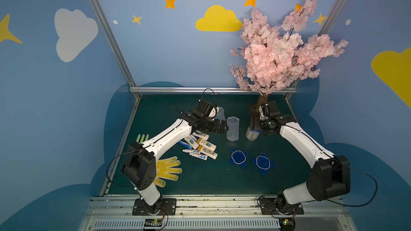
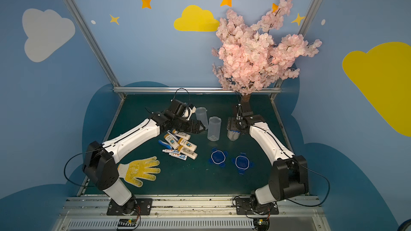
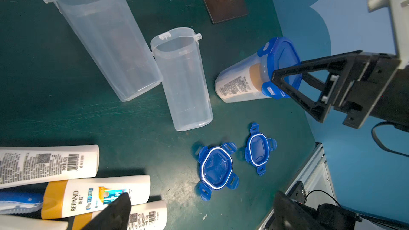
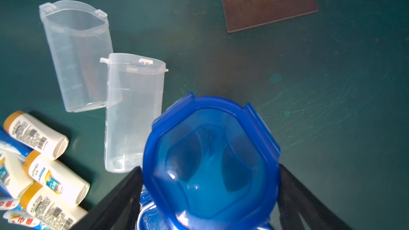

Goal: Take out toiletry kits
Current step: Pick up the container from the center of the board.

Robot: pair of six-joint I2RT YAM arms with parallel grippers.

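Kit (image 3: 236, 85) sealed in far-right jar (image 3: 241, 64): probably light, slick, stiff | right claw (image 4: 209, 168) astride lid (image 4: 210, 151), grip unclear | left claw (image 1: 225, 127) wide | hold jar body, unclip tabs (image 3: 266, 47)

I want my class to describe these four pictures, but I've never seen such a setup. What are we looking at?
Two robot arms stand at a green table. Two pictures look down from overhead; two come from cameras on the arms' wrists. On it lie loose toiletries, two blue lids and a yellow glove; two empty clear jars stand upright. The right pincer straddles a lidded jar holding toiletries; whether it grips I cannot tell. The left pincer is open and empty.
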